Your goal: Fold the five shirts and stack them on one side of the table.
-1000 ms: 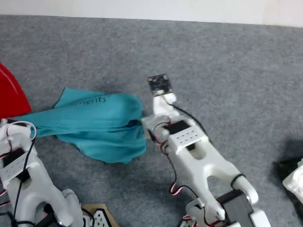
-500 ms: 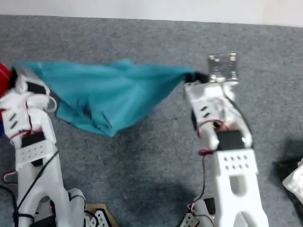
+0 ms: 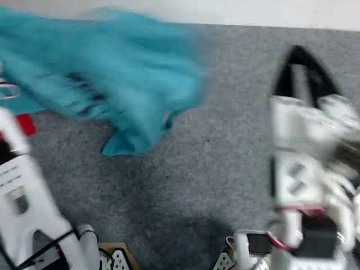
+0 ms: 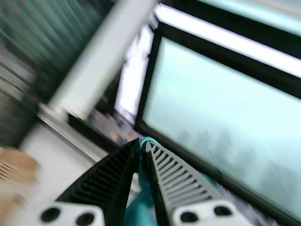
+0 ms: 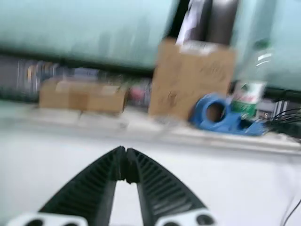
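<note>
What changed since a second ago: the teal shirt (image 3: 112, 73) was a bunched heap on the table (image 3: 225, 169) back then. Half a second ago it was pulled taut between both grippers. Now it's up off the surface, smeared by motion across the far left part of the high view.
Right arm (image 3: 304, 180), change: it was at the shirt's edge mid-table, then held one corner out. Now it has swung over to the right side and the cloth doesn't reach it.
Left arm (image 3: 19, 191), change: it came up from the near left corner and now stands tall at the left edge.
Left gripper (image 4: 142, 149): jaws squeezed down on a fold of the teal shirt (image 4: 140, 207), with cloth poking out at the tips and running down between the fingers. It's aimed up at a window (image 4: 221, 117).
Right gripper (image 5: 124, 162): jaws pressed together at the tips, nothing between them as far as I can see. Seen from above, the right gripper (image 3: 302, 53) is well apart from the shirt's nearest edge.
Shirt position: hanging on the left side, with one corner drooping toward the table. Can't tell if that corner touches.
Red thing (image 3: 23, 125): peeking out under the shirt at the left edge.
Behind the right gripper: a cardboard box (image 5: 193, 80) on a ledge.
</note>
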Motion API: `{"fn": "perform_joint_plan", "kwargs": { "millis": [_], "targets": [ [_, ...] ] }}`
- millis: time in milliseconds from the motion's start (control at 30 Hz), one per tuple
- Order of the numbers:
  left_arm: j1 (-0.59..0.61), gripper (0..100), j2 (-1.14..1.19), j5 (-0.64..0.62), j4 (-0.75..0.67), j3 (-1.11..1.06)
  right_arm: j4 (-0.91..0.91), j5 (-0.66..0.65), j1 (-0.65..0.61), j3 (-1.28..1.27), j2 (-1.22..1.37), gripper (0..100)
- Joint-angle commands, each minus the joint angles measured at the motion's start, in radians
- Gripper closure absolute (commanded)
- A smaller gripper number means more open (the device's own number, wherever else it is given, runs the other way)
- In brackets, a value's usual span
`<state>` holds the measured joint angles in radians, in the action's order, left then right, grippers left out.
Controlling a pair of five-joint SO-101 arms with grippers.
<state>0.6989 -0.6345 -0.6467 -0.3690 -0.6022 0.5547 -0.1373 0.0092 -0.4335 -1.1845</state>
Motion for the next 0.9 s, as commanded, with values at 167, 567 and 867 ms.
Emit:
{"fn": "perform_joint_plan", "kwargs": {
  "millis": [167, 567, 867],
  "targets": [
    [0.010, 99, -0.246, -0.012, 0.319, 0.113, 0.271, -0.008, -0.133, 0.337, 0.059, 99.2],
    [-0.196, 99, -0.265, -0.006, 0.964, 0.308, 1.027, -0.005, -0.220, 0.814, 0.584, 99.1],
    [-0.432, 99, -0.260, -0.003, 1.192, 0.302, 1.098, 0.077, -0.246, 0.679, 0.642, 85.1]
  ]
}}
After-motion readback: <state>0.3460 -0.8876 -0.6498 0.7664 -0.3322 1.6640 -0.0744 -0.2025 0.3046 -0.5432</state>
